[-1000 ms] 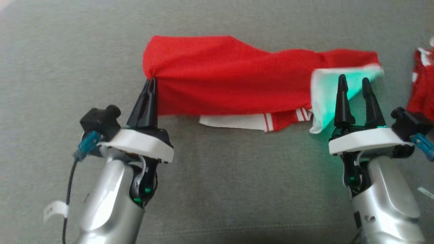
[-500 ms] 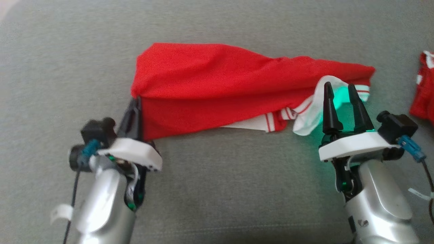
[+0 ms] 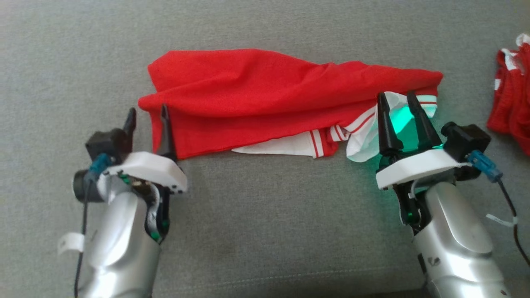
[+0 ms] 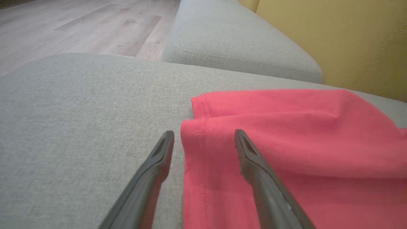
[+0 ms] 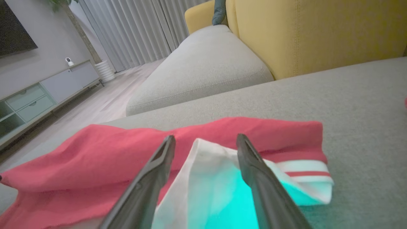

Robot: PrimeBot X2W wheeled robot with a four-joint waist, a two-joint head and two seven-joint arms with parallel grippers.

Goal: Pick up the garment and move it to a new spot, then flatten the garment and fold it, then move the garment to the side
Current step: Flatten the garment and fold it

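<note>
Left tool [image 3: 148, 108] is held wide and empty, with the garment's [image 3: 265, 95] hemmed edge lying between its fingers. Right tool [image 3: 395, 95] is likewise spread wide over the white striped end. Beyond both, open grey cushion [image 3: 265, 25] is seen; another red cloth [image 3: 511, 107] lies outboard of the right tool.

Each arm had a silver forearm [image 3: 120, 244], a white wrist plate [image 3: 145, 170] and two black tapered fingers [image 3: 167, 132]. A black camera block [image 3: 108, 142] with a blue plug [image 3: 99, 164] and black cable [image 3: 84, 215] sat beside each plate; the right gripper [image 3: 395, 96] glowed green.
</note>
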